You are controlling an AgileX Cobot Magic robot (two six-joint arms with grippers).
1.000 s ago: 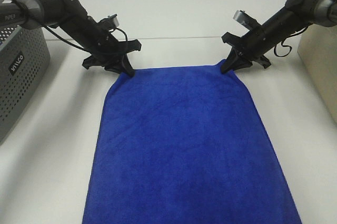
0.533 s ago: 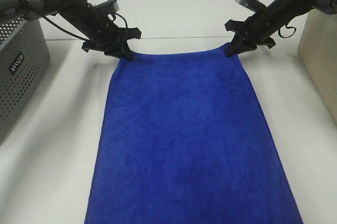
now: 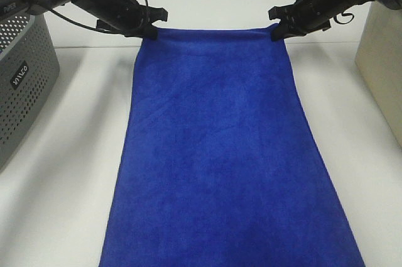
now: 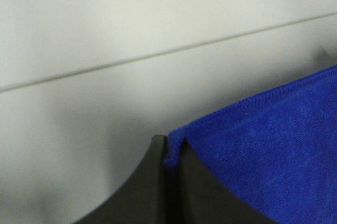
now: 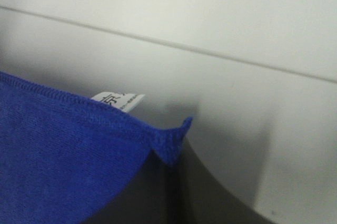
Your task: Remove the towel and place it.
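Observation:
The royal-blue towel [image 3: 220, 147] lies spread lengthwise down the middle of the white table, its far edge stretched taut between both arms. My left gripper [image 3: 151, 33] is shut on the towel's far left corner [image 4: 171, 150]. My right gripper [image 3: 276, 33] is shut on the far right corner [image 5: 168, 145], where a small white label [image 5: 117, 100] peeks out behind the hem. The towel's near end runs out of the bottom of the high view.
A grey perforated basket [image 3: 19, 85] stands at the left edge of the table. A beige box [image 3: 383, 66] sits at the right edge. A seam line [image 4: 158, 55] crosses the tabletop beyond the towel's far edge.
Both grippers have moved away from the camera toward the far side of the table, lifting the towel's far edge up off the table as they go.

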